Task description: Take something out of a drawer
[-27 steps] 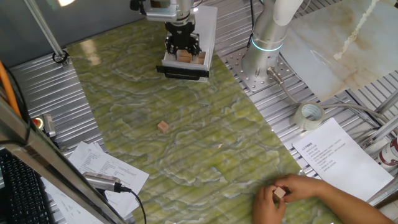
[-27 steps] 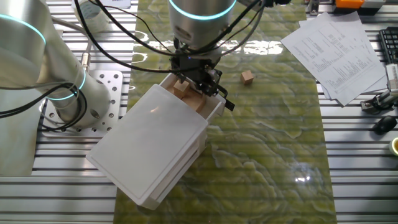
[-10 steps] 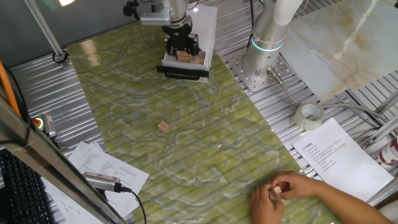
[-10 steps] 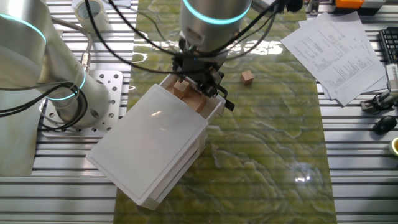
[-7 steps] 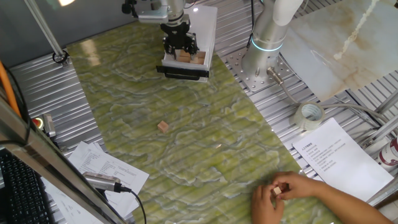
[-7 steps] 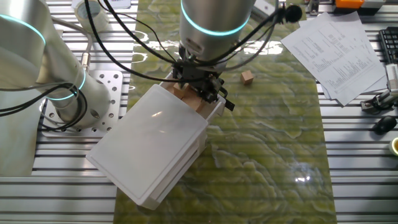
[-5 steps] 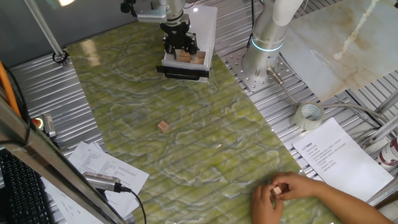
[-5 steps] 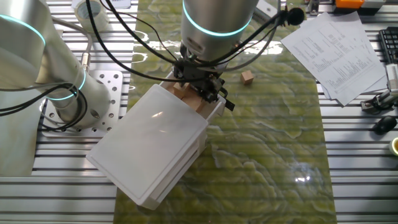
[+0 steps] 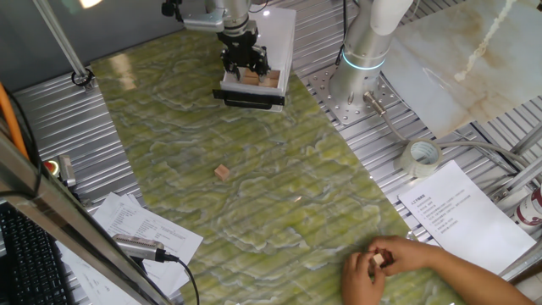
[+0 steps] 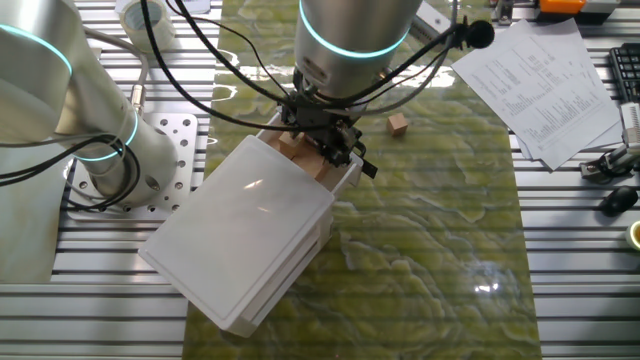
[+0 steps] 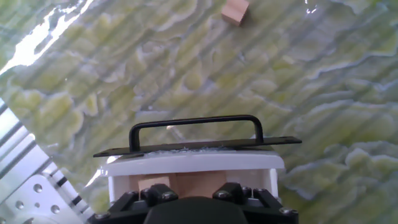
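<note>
— Since the earlier frames, what has changed?

— Very little: the gripper [image 9: 246,68] has lowered slightly and drifted toward the back of the open drawer [image 10: 345,178], and the person's hand [image 9: 385,264] at the near edge of the mat [image 9: 279,186] has shifted around whatever it holds.

— Where is the block relative to the fingers?

— Straight below them. Tan wooden blocks [image 9: 251,77] sit in the pulled-out drawer, just behind its black handle [image 11: 194,127], and the gripper hangs right over them. From the hand view, a block [image 11: 153,184] shows at the bottom edge, just in front of the gripper's black body, inside the drawer's white front wall. The drawer's short side runs across that view, parallel to the handle.

— Are the fingers closed on one?

— No, they are still partly open.

— And the arm's pose?

— Its wrist points nearly straight down over the drawer, with the white box [image 10: 245,240] extending away behind it. A lone block [image 10: 398,123] lies on the mat, well apart from the drawer.

— So what does the next move turn on?

— Probably a clean vertical line: the target is beneath, not beside.
</note>
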Robot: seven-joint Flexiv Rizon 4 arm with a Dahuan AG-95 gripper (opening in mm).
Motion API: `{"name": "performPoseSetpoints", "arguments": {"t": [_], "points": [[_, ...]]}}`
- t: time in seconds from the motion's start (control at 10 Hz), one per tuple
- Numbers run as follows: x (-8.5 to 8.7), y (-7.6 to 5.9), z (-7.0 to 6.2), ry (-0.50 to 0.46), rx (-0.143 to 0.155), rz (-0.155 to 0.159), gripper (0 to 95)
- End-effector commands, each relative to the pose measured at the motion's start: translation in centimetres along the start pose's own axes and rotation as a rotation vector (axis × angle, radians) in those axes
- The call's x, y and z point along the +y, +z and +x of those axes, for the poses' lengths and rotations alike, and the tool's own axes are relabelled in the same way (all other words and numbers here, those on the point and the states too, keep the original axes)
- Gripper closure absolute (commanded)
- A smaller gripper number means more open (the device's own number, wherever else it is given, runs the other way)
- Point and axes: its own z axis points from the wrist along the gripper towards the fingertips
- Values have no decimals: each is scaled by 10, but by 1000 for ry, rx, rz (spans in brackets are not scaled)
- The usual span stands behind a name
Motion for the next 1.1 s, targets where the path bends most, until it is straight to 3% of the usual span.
{"name": "performPoseSetpoints", "arguments": {"t": [0.1, 0.2, 0.8, 1.1], "points": [[8, -5, -11, -51, 5, -29, 380], [11, -7, -16, -60, 5, -33, 380], [7, -5, -10, -102, 27, -51, 380], [7, -5, -10, -29, 41, -28, 380]]}}
